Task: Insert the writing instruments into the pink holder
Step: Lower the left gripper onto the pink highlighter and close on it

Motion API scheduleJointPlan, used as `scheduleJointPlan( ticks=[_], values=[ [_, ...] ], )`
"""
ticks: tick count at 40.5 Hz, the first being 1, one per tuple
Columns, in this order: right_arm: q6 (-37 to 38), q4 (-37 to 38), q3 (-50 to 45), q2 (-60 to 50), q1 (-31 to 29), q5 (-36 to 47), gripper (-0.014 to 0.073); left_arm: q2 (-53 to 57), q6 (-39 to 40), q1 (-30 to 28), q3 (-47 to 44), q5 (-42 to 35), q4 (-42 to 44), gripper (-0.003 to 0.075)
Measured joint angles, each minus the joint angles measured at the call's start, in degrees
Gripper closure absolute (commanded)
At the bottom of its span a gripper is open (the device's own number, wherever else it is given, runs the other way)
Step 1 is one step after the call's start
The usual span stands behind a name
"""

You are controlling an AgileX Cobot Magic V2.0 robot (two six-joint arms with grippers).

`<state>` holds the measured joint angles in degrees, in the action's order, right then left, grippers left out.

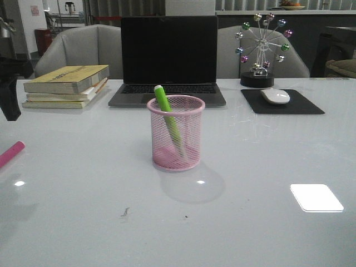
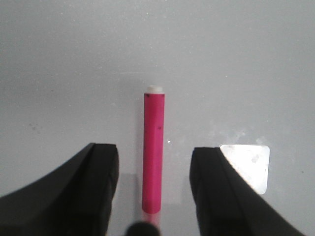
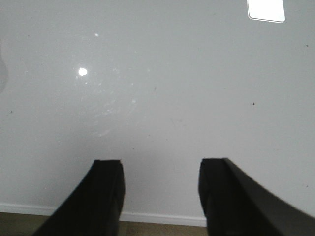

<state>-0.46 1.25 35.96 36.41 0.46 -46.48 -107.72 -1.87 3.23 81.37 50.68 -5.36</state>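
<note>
- Pink holder stands upright at centre of the white counter, at 6 o'clock from the laptop.
- Green marker sits inside the holder, leaning; its top pokes over the rim toward 11 o'clock, its lower end rests on the base.
- Pink marker lies flat on the counter, far out at 9 o'clock from the holder, near the front view's left edge.
- Left end effector: released, jaws spread wide, one on either side of the pink marker, neither touching it; the marker runs lengthwise down the gap, its white tip pointing away from the wrist.
- Right end effector: released, jaws apart over bare counter beside the counter edge, grasping nothing.
- Background: stacked books at 10 o'clock from the holder, mouse on a black pad at 2 o'clock.
</note>
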Motion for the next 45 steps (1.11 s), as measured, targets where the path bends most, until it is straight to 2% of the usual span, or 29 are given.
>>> scheduleJointPlan(
  ticks=[21,45],
  values=[
    [0.0,0.0,0.0,0.0,0.0,-0.3,0.0139,-5.2,0.0,0.0,0.3,-4.3,0.0,0.0314],
    [0.0,0.0,0.0,-0.1,0.0,-0.3,0.0139,-8.3,0.0,0.0,0.4,-5.3,0.0,0.0314]
  ],
)
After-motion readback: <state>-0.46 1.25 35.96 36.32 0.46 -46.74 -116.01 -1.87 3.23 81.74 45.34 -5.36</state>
